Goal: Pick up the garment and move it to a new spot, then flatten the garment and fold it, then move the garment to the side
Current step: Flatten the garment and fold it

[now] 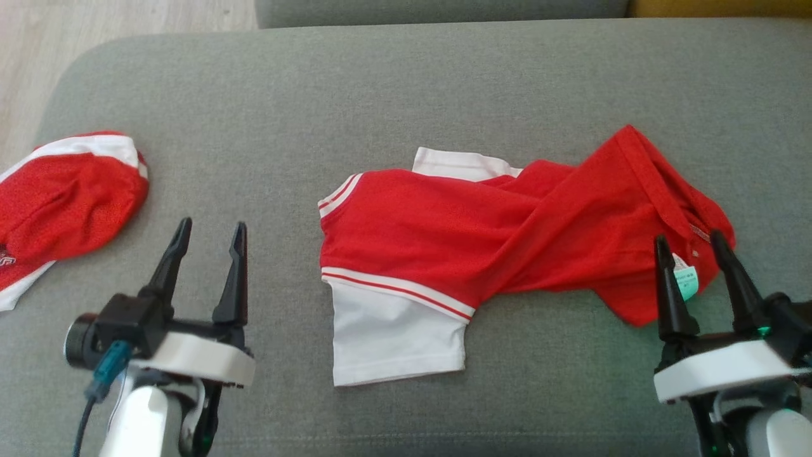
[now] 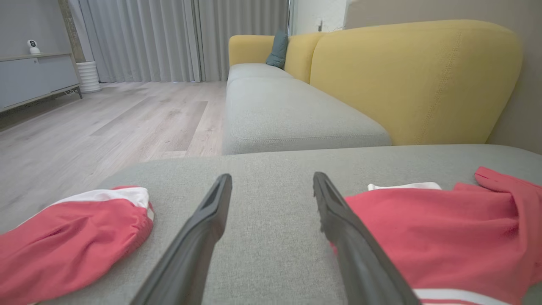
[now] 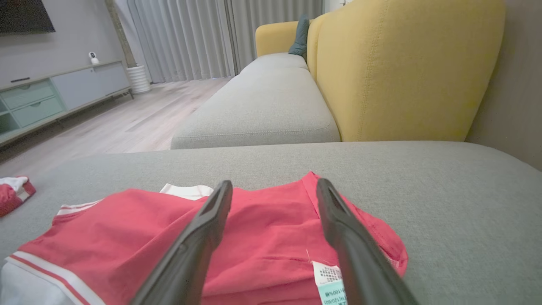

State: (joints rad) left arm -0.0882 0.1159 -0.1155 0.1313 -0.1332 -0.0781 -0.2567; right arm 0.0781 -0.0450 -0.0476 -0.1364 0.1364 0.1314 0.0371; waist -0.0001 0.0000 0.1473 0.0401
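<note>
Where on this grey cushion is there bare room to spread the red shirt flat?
Widest bare patch: the far strip of the cushion behind the shirt. Another lies between the shirt and the other red garment at left, where the open left gripper hovers. Crowded: the right end, where the open right gripper straddles the shirt's label.

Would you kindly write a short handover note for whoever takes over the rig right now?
Left gripper: open, empty, over bare cushion.
Right gripper: open, empty, at the right end of the red-and-white garment, by its label.
Garment: mid-cushion, twisted and bunched on the right, white sleeve toward the robot. A second red garment lies at the cushion's left edge.
Done: no flattening or folding shows.
Left: flatten, fold, move aside.
</note>
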